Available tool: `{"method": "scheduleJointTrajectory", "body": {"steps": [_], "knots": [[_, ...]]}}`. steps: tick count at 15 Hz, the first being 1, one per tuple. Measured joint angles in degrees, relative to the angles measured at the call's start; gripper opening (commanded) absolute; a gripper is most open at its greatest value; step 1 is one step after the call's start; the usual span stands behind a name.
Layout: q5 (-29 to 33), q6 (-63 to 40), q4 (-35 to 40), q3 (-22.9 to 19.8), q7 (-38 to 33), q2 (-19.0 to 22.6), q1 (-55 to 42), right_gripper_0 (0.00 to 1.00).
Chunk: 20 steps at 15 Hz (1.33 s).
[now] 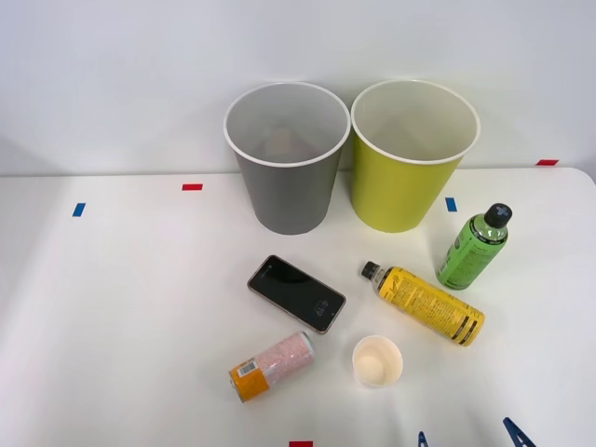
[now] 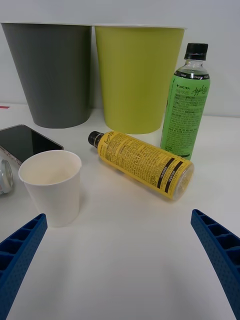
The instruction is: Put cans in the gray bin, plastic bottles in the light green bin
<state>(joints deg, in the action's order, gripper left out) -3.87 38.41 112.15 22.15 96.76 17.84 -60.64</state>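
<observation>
The pink speckled can (image 1: 272, 365) (image 2: 4, 176) lies on its side at the table's front. The yellow bottle (image 1: 426, 304) (image 2: 142, 162) lies flat, cap toward the bins, and the green bottle (image 1: 475, 247) (image 2: 186, 110) stands upright to its right. At the back stand the gray bin (image 1: 289, 196) (image 2: 52, 75) and, on its right, the light green bin (image 1: 400, 191) (image 2: 135, 77). My right gripper (image 1: 468, 438) (image 2: 120, 260) is open and empty at the front edge, low over the table, short of the yellow bottle.
A white paper cup (image 1: 377, 361) (image 2: 52, 187) stands upright between the can and the yellow bottle, close to my left finger. A black phone (image 1: 296, 293) (image 2: 25, 142) lies flat in front of the gray bin. Red and blue tape marks dot the white table (image 1: 130, 307).
</observation>
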Motion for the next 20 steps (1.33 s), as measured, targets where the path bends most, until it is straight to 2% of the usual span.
{"method": "scheduleJointTrajectory", "body": {"steps": [20], "knots": [[0.00, 0.00, 0.00, 0.00, 0.01, 0.00, 0.00, 1.00]]}}
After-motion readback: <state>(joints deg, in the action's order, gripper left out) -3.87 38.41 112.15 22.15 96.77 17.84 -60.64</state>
